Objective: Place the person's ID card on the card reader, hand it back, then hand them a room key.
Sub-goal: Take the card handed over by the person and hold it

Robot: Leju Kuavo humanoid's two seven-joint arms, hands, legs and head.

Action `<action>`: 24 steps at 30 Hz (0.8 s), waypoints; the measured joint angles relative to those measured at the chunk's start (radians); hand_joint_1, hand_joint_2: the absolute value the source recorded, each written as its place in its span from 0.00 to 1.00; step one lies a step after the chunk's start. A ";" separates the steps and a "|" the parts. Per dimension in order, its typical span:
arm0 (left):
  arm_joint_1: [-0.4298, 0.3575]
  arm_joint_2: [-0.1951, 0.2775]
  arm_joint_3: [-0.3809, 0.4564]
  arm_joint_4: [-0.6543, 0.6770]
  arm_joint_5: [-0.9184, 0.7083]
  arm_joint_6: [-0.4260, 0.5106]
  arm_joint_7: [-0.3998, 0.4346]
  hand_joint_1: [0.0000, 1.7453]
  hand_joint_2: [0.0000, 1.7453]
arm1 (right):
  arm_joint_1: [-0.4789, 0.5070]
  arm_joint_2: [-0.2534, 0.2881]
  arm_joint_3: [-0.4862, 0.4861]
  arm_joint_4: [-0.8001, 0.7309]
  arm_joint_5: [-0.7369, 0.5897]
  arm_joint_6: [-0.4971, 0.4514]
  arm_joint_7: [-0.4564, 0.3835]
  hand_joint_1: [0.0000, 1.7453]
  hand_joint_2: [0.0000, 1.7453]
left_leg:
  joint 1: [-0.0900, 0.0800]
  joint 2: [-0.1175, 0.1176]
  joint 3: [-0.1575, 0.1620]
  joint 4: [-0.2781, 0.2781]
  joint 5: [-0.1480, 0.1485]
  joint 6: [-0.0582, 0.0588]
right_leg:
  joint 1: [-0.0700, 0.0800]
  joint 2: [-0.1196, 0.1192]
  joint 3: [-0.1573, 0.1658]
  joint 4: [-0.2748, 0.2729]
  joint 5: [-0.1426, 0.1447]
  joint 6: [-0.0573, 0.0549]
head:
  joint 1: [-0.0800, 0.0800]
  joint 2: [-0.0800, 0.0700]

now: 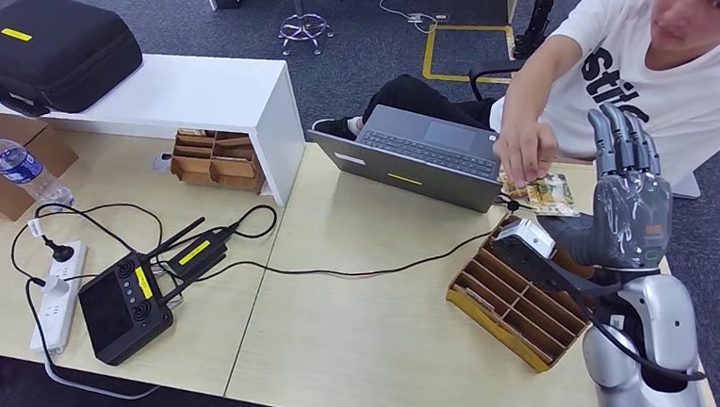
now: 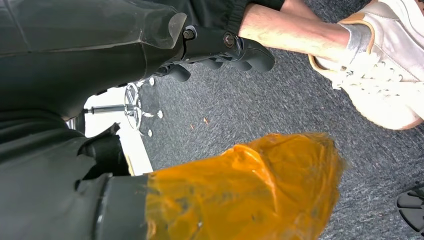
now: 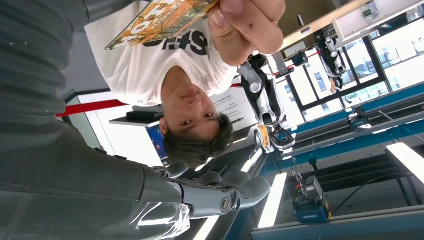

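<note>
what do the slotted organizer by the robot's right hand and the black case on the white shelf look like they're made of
The slotted organizer looks like cardboard or thin fibreboard: matte brown dividers with raw edges and a yellow outer face. The black case on the white shelf looks like woven fabric, probably nylon over padding: a dull surface, soft rounded corners and a seam around its edge.

The right hand [image 1: 631,192] is standing upright at the far right end of the wooden divider tray [image 1: 522,297], its fingers [image 1: 622,138] pointing straight up, close together and holding nothing, the palm facing away from the robot. Its silver forearm [image 1: 643,342] is rising just beside the tray's near right corner. In the left wrist view, the left hand [image 2: 220,50] is hanging with fingers extended, holding nothing.
</note>
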 joint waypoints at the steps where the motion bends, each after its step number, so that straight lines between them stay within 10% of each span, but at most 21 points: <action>1: 0.000 0.000 0.000 0.000 0.000 0.000 0.000 0.00 0.00 | 0.000 0.000 0.000 0.000 0.000 0.000 0.000 0.62 1.00 | 0.000 0.000 0.000 0.000 0.000 0.000 | 0.000 0.000 0.000 0.000 0.000 0.000 | 0.000 0.000; 4: 0.000 0.000 0.000 0.000 0.000 0.000 0.000 0.00 0.00 | 0.000 0.000 0.000 0.000 0.000 -0.001 0.000 1.00 1.00 | 0.000 0.000 0.000 0.000 0.000 0.000 | 0.000 0.000 0.000 0.000 0.000 0.000 | 0.000 0.000; 24: 0.000 0.000 -0.010 0.000 0.000 0.000 0.000 0.00 0.00 | 0.002 0.016 -0.012 0.002 0.008 -0.009 -0.035 1.00 1.00 | 0.000 0.000 0.000 0.000 0.000 0.000 | 0.000 0.000 0.000 0.000 0.000 0.000 | 0.000 0.000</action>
